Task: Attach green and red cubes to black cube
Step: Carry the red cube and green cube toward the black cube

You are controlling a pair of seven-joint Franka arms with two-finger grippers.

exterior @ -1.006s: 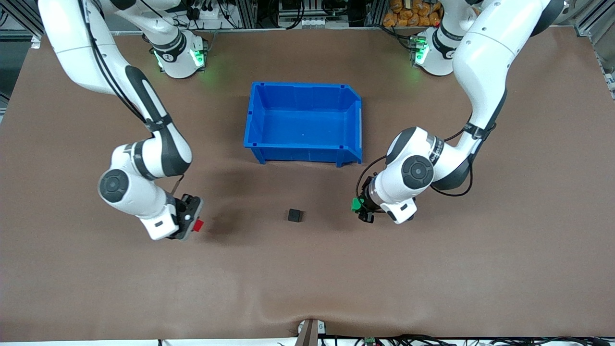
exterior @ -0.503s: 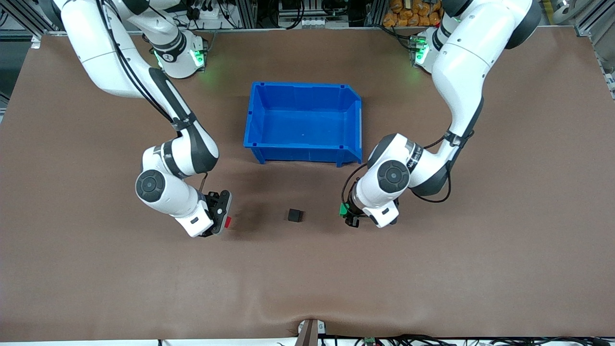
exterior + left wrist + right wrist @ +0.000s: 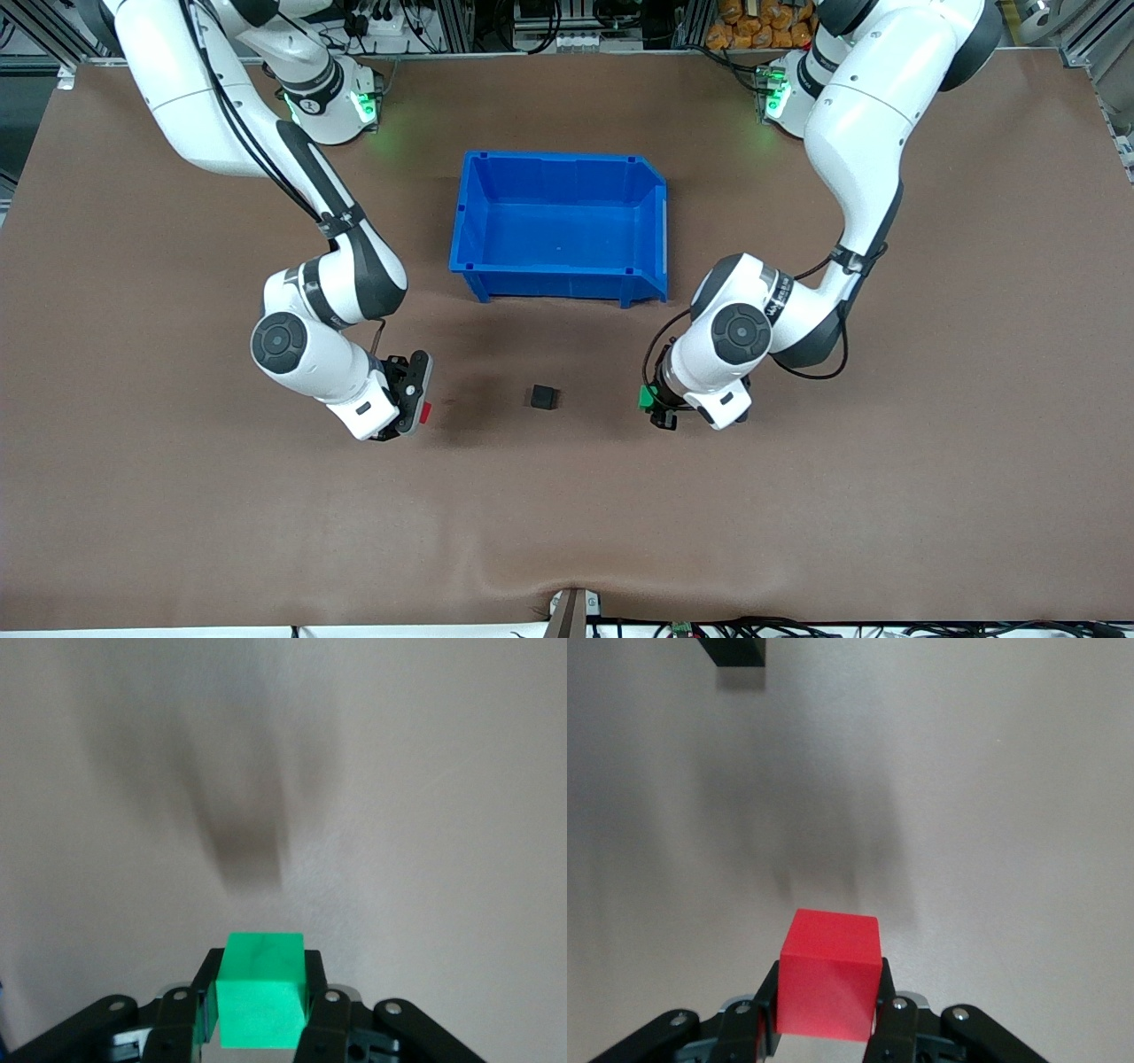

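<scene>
The black cube (image 3: 544,397) sits on the brown table, nearer the front camera than the blue bin; its corner shows in the right wrist view (image 3: 733,650). My right gripper (image 3: 423,411) is shut on the red cube (image 3: 426,410), also seen in the right wrist view (image 3: 829,985), toward the right arm's end from the black cube. My left gripper (image 3: 649,400) is shut on the green cube (image 3: 647,396), also seen in the left wrist view (image 3: 260,989), toward the left arm's end from the black cube. Both held cubes are apart from the black cube.
An open blue bin (image 3: 560,283) stands farther from the front camera than the black cube, between the two arms. The brown table mat (image 3: 567,514) spreads all around.
Over the second, the right gripper carried the red cube toward the black cube. The left gripper moved the green cube toward it, then drew back a little.
</scene>
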